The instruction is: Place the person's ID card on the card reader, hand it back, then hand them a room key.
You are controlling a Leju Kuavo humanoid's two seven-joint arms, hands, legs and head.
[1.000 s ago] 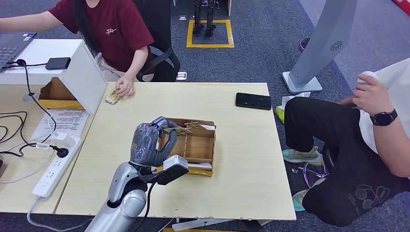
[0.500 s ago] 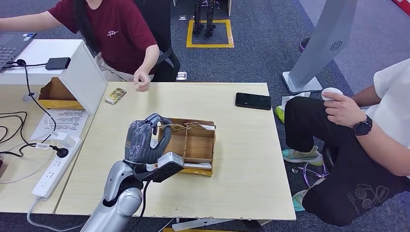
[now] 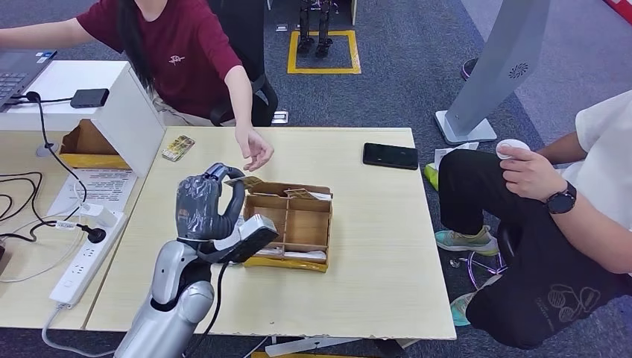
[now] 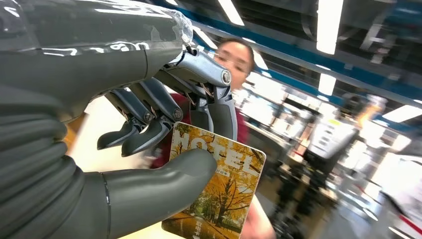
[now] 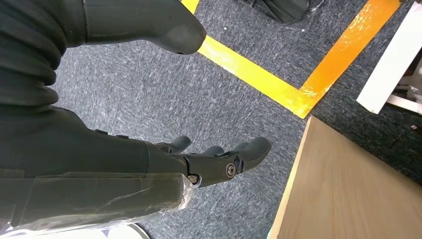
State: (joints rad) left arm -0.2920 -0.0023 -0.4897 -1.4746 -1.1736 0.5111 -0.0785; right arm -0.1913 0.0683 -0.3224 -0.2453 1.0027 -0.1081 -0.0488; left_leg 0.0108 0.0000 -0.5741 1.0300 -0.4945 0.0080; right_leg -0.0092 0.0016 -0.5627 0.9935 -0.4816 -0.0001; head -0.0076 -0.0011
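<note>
Here, a room key card (image 4: 219, 186) printed with the word HOTEL over yellow autumn trees is pinched between the thumb and a dark finger of the left hand (image 3: 201, 209), the other fingers being curled just beside it. In the head view the card (image 3: 244, 180) is held raised above the far left corner of a wooden compartment box (image 3: 292, 224), which is set on the pale wooden table (image 3: 373, 246). The open palm of a person in a dark red shirt (image 3: 255, 151) is extended over the table, close to the card but apart from it. A second small card (image 3: 177, 148) is laid flat near the table's far left corner. A black phone (image 3: 390, 156) is placed near the far right edge. The right hand (image 5: 199, 164) is hung over grey carpet (image 5: 149, 94) crossed by yellow tape, its fingers spread apart and nothing held in them. A second person in a white shirt (image 3: 596, 179) is seated at the right.
</note>
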